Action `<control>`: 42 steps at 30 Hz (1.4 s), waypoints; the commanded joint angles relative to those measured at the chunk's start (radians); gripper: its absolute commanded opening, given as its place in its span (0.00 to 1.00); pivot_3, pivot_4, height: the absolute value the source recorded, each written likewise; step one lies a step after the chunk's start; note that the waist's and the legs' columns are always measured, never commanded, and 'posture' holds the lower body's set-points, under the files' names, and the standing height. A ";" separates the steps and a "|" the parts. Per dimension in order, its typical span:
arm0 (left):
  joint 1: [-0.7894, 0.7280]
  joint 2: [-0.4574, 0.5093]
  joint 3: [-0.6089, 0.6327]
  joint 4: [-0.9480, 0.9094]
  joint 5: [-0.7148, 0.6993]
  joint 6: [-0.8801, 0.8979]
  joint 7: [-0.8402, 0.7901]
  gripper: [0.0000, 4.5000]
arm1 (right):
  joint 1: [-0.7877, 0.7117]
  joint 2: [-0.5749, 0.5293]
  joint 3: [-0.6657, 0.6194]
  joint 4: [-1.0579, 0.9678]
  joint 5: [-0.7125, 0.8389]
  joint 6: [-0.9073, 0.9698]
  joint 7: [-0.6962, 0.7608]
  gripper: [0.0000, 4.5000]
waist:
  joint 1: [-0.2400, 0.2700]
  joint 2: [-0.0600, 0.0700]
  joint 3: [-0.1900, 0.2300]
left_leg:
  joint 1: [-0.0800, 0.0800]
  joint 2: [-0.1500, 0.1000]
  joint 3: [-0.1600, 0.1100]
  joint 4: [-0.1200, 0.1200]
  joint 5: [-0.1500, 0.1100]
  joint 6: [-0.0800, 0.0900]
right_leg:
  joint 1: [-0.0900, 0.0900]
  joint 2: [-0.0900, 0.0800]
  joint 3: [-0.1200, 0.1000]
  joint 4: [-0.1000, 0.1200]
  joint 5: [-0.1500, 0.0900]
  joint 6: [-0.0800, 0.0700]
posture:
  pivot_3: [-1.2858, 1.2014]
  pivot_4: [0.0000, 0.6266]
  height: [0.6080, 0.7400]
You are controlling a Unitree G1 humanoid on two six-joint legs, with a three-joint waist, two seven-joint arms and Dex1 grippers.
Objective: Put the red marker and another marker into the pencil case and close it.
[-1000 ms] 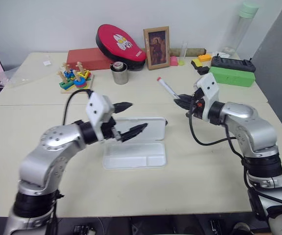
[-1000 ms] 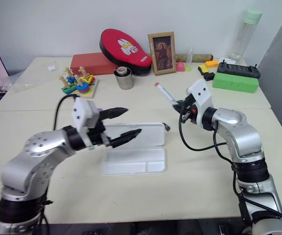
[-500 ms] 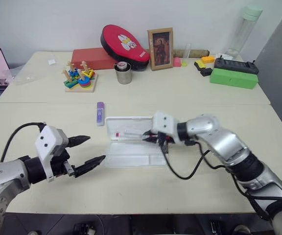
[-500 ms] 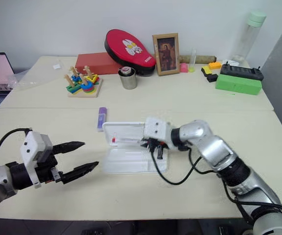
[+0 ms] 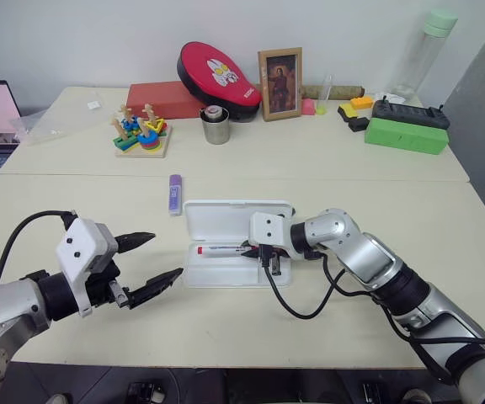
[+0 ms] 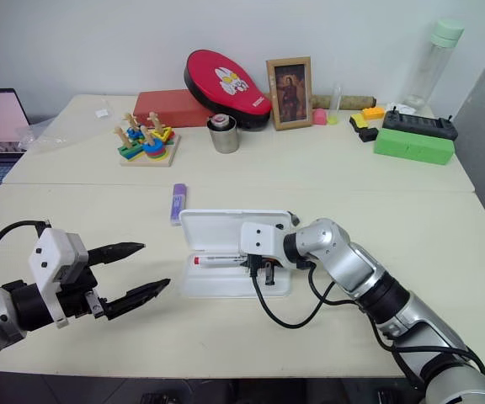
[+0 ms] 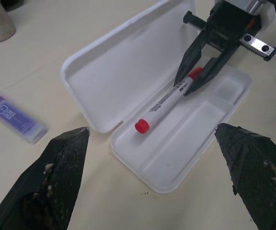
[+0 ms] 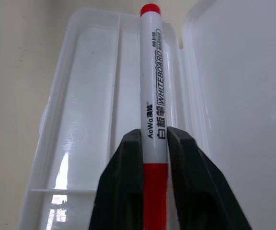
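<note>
The left end effector (image 5: pixel 146 265) is held low over the tabletop (image 5: pixel 226 328), to the left of the pencil case and apart from it, with its two black fingers spread wide and nothing between them; it is judged to be parked there so that the case stays clear for the other arm. Further back, the purple marker (image 5: pixel 173 193) is seen lying flat on the tabletop just beside the far left corner of the case, not yet collected.

The pencil case (image 5: pixel 226 271) is laid open, its lid folded back flat on the far side and its tray facing up. The red marker (image 5: pixel 223 250) is laid lengthwise in the long channel of the tray next to the hinge, its red end towards the left. The other tray compartments hold nothing.

The right end effector (image 5: pixel 255 251) is angled into the tray, its fingers (image 8: pixel 183 158) set against both sides of the marker's barrel; whether the grip is already slackened cannot be told. The marker is judged to be at the point of being set down.
</note>
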 commanded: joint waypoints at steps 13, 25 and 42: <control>-0.397 -0.067 0.029 0.128 -0.196 0.160 0.336 1.00 | -0.009 -0.001 -0.255 -0.226 0.266 0.129 0.110 1.00 | 0.003 -0.001 0.000 | 0.000 0.000 -0.001 0.001 0.000 0.000 | 0.001 0.000 -0.001 0.000 0.000 0.001 | 0.52 0.24 1.00; -0.752 -0.176 -0.164 0.564 0.050 0.230 0.679 1.00 | -0.214 0.101 -0.496 -0.040 0.356 0.192 -0.111 1.00 | -0.001 -0.002 -0.001 | 0.001 0.000 -0.001 0.001 0.000 0.000 | 0.000 0.000 -0.001 0.005 0.000 0.000 | 0.52 0.24 1.00; -0.862 -0.264 -0.419 0.950 0.249 0.185 0.523 1.00 | -0.222 0.130 -0.483 -0.059 0.370 0.156 -0.149 1.00 | -0.004 -0.001 -0.001 | 0.000 0.000 0.000 0.001 0.002 -0.003 | -0.002 0.000 -0.001 0.007 0.000 0.000 | 0.52 0.24 1.00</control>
